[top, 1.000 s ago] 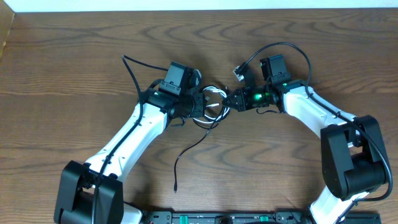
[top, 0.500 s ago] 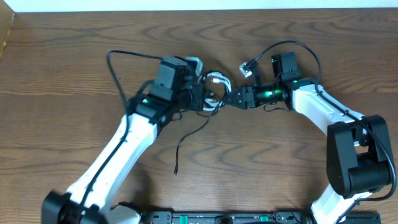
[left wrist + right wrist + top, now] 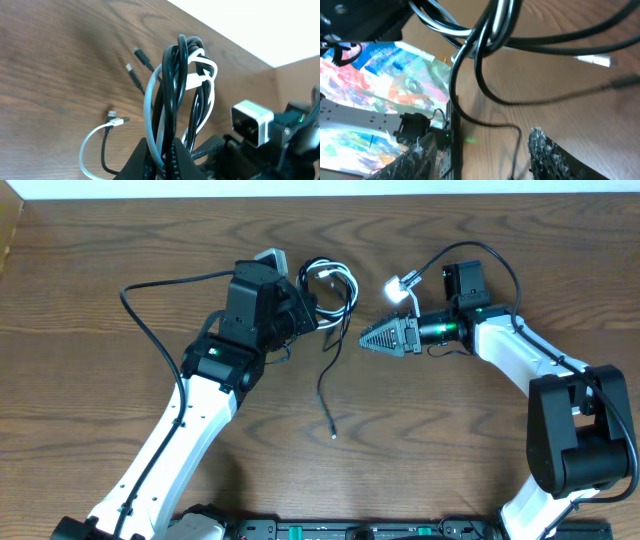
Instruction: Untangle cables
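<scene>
Separation is judged in hand: the tangled cables point(image 3: 170, 85) are pinched in the left end effector point(image 3: 161, 155) above the tabletop point(image 3: 80, 380); the right end effector point(image 3: 372, 340) is spread, empty, nearby. One strand should be gripped next.

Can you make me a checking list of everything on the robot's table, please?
Surface: brown wooden table, bare wood showing.
Job's things: black cable and white cable, looped together in one bundle, loose ends hanging out.
Clutter: nothing seen.
Grippers: left gripper shut on both cables; right gripper open, fingers apart, holding nothing.
Cables: thick black arm wires arch off both arms.
Surroundings: white strip beyond the far edge.
</scene>
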`<state>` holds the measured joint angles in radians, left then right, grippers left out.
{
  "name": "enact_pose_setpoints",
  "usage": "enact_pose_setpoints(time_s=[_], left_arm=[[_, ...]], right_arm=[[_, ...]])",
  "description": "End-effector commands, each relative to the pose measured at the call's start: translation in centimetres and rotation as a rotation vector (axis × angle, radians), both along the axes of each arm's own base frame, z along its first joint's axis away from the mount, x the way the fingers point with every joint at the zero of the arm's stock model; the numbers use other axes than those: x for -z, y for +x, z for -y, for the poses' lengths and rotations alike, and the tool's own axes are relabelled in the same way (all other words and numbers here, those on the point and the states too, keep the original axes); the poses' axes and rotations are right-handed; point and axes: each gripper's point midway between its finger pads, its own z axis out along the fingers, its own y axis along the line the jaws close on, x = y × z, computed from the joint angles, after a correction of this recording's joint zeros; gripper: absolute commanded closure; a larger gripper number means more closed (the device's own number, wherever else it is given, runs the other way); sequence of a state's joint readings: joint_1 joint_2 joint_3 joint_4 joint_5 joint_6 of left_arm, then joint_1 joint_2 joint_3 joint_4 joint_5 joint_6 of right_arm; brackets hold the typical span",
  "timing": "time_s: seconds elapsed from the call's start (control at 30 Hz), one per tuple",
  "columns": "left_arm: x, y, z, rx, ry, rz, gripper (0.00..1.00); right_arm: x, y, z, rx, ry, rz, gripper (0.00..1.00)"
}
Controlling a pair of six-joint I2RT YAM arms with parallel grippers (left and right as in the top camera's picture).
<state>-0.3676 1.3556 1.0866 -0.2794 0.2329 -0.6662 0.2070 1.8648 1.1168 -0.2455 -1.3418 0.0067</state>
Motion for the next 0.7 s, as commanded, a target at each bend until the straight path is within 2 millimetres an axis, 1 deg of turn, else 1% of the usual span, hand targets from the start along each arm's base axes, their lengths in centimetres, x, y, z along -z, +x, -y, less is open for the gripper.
enact_pose_setpoints(time_s=[0.0,0.13,0.23,0.37,0.57,0.67], left_arm=[[-1.5,0.5,-0.1,-0.129,-0.158,-0.046,0.92],[-1.6,0.5,-0.1,-0.216,-0.268,-0.115,0.92],[-1.7,0.5,-0.1,-0.277,-0.347,-0.161,0.93],[-1.8,0.4,0.2,-0.309,-0.417,-0.206,0.93],[-2.2,0.5,0.5,-0.293,-0.432,-0.199,0.93],[-2.5,0.7,0.7,-0.287,-0.441,-0.185,0.93]], right_arm=[[-1.8,0.0,-0.1,-0.026,0.056,0.078,0.44],[-2.7,0.9,-0.3,-0.011,0.07,0.099,0.44],[-4.0,1.6,-1.4,-0.01,0.091,0.126,0.45],[-3.5,2.8,-2.5,0.058,0.04,0.127,0.45],[-3.3,2.5,-3.6,0.056,0.024,0.14,0.46],[-3.3,1.5,-4.8,0.022,0.026,0.133,0.47]])
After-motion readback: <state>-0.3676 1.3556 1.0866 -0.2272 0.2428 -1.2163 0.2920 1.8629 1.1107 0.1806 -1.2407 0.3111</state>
